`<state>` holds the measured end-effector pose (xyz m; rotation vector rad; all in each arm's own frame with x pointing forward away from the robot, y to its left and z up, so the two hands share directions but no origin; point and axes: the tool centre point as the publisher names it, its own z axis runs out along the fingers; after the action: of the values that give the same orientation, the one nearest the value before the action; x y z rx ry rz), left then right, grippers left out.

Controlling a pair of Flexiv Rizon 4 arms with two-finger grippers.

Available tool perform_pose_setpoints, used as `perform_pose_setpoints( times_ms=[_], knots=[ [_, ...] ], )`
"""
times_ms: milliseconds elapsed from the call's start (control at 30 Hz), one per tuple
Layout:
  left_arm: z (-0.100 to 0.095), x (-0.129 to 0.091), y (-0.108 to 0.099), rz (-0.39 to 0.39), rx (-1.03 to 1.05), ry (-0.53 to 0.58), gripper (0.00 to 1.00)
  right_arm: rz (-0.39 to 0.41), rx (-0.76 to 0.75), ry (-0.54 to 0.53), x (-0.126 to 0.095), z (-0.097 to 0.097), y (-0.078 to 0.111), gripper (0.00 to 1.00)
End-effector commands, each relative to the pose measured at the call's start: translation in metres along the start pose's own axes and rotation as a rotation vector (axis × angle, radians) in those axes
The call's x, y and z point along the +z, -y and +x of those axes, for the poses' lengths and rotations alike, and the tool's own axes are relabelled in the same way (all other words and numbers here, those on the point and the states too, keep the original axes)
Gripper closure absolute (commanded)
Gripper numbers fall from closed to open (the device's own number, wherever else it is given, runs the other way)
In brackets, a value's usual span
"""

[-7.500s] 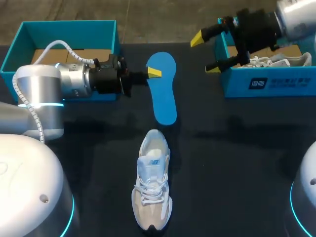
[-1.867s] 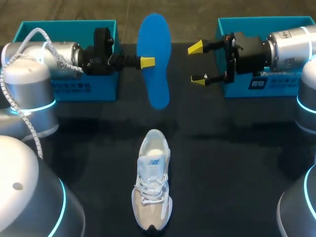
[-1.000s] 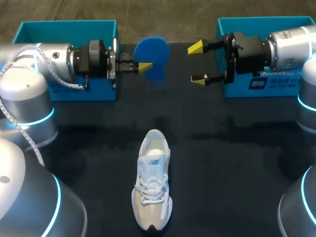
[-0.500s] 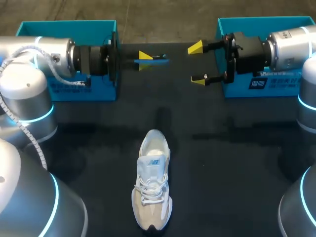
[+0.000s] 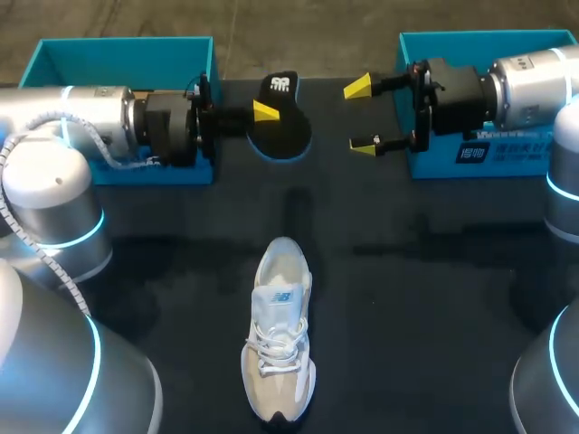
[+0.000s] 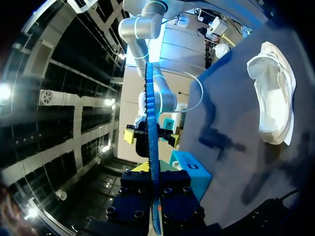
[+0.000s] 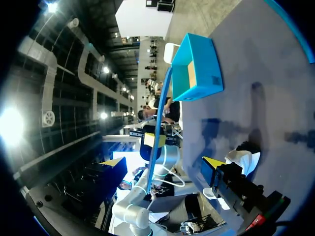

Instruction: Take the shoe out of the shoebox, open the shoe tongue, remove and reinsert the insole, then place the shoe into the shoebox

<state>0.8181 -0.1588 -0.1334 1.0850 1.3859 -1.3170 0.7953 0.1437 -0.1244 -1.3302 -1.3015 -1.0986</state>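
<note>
Insole [image 5: 282,131] held in the air between two robot arms, above the far middle of a dark table [image 5: 407,298]. The left hand [image 5: 265,111] pinches it by one edge, fingers pressed onto it from both sides, and its dark top side faces the overhead camera. From the left wrist camera it shows edge-on as a thin blue strip running straight out from between the fingers. It looks thin, light and bendy, probably foam. From the right wrist camera it appears to bow slightly, so it would likely flop if held by one end. A light pinch across the width near the heel, or a second pinch on the free edge, seems the surest hold. The right hand [image 5: 362,117] faces the insole from the other side, fingers spread wide, near it but not touching. The left arm [image 5: 81,113] lies level across the front of the left shoebox [image 5: 127,50], wrist pointing toward the middle. The right arm [image 5: 534,81] mirrors it, level over the right shoebox [image 5: 488,154]. A pale grey and white lace-up shoe [image 5: 279,339] rests on the table nearer the robot, well apart from both hands, toe toward the robot. Its upper is probably soft and its sole stiffer, so the heel collar or the sides of the sole seem the firm places to grip.
</note>
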Motion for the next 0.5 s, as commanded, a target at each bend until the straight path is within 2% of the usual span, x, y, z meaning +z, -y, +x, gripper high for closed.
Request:
perform_pose_setpoints(
  times_ms=[33, 133, 200, 500],
  knots=[
    [0.0016, -0.0009, 0.0031, -0.001, 0.011, 0.005, 1.00, -0.002, -0.001, -0.001, 0.0014, -0.0006, 0.0002, 0.00],
    [0.0042, -0.0002, 0.0038, 0.004, 0.026, 0.004, 1.00, -0.002, -0.001, -0.001, 0.0014, -0.0006, 0.0002, 0.00],
    [0.0081, 0.0006, 0.0032, -0.023, 0.073, -0.010, 1.00, -0.002, -0.001, -0.001, 0.0014, -0.0006, 0.0002, 0.00],
    [0.0081, 0.0006, 0.0032, -0.023, 0.073, -0.010, 1.00, -0.002, -0.001, -0.001, 0.0014, -0.0006, 0.0002, 0.00]
  ],
)
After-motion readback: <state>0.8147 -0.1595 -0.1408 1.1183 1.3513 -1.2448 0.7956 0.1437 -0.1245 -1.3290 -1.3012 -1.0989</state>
